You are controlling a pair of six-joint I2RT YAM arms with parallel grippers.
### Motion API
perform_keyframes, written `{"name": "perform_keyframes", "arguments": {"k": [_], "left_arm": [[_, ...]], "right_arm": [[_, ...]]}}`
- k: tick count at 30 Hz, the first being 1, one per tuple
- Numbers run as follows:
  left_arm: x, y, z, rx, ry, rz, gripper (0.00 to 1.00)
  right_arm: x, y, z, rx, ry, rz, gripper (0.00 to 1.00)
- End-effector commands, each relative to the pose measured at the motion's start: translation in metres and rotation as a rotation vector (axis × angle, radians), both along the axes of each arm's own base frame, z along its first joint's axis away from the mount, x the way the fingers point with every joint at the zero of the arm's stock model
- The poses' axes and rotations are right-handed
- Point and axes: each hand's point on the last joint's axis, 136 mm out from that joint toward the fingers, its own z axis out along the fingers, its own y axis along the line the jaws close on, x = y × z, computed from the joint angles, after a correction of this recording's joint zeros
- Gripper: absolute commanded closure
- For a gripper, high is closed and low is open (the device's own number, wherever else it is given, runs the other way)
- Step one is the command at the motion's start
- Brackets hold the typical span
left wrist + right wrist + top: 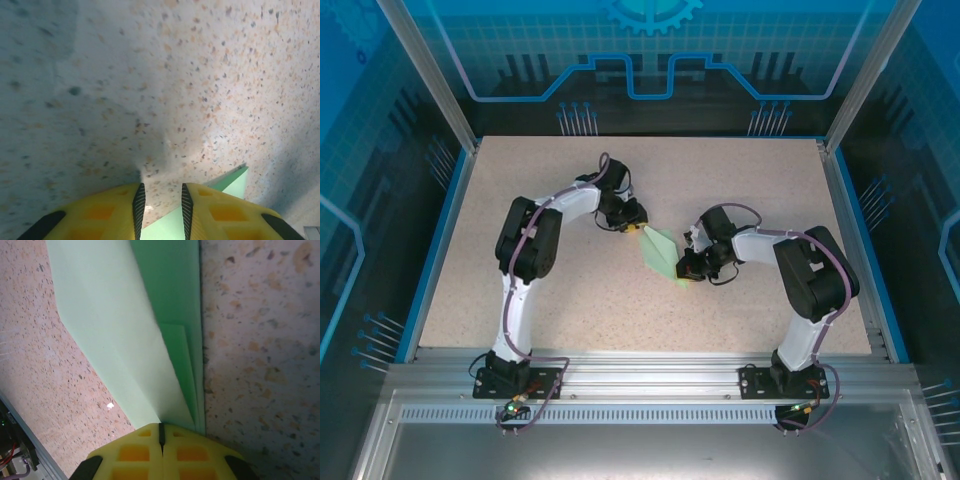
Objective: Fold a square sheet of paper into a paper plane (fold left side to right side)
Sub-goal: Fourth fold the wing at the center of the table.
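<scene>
Item: paper plane (662, 257), pale green, at mid-surface (570, 320). Probably light, limp, easily creased and slippery, so best pinched along its folded spine. Right hand (161, 427) clamped shut on its near end. Left hand (160, 200) narrowly parted at its far tip.

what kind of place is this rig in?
Probably a purpose-built robot cell, lab or demo booth: speckled table fenced by aluminium posts, blue circuit-print panels behind, left arm and right arm bolted to a rail.
</scene>
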Motion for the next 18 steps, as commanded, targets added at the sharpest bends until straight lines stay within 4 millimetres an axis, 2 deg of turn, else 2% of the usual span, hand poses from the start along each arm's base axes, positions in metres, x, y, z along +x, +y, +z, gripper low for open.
{"name": "perform_keyframes", "arguments": {"k": [1, 3, 5, 9, 13, 16, 17, 18], "left_arm": [[0.002, 0.024, 0.042, 0.043, -0.11, 0.021, 0.69], [-0.007, 0.024, 0.063, 0.016, -0.153, 0.022, 0.68], [-0.024, 0.02, 0.075, -0.001, -0.175, 0.01, 0.68], [-0.063, -0.009, 0.087, -0.052, -0.196, -0.071, 0.68], [-0.09, -0.047, 0.075, -0.128, -0.159, -0.146, 0.69], [-0.092, -0.066, 0.064, -0.145, -0.138, -0.183, 0.69], [-0.091, -0.071, 0.061, -0.15, -0.133, -0.188, 0.69], [-0.089, -0.076, 0.06, -0.167, -0.128, -0.195, 0.69]], "right_arm": [[-0.041, -0.036, -0.033, -0.179, 0.164, -0.012, 1.0], [-0.039, -0.036, -0.032, -0.181, 0.157, -0.006, 1.0], [-0.038, -0.037, -0.032, -0.187, 0.156, -0.004, 1.0], [-0.037, -0.038, -0.033, -0.192, 0.159, -0.002, 1.0], [-0.038, -0.038, -0.035, -0.195, 0.165, -0.003, 1.0], [-0.04, -0.039, -0.037, -0.2, 0.175, 0.0, 1.0], [-0.031, -0.036, -0.032, -0.194, 0.152, -0.001, 1.0], [-0.03, -0.036, -0.031, -0.194, 0.149, -0.001, 1.0]]}}
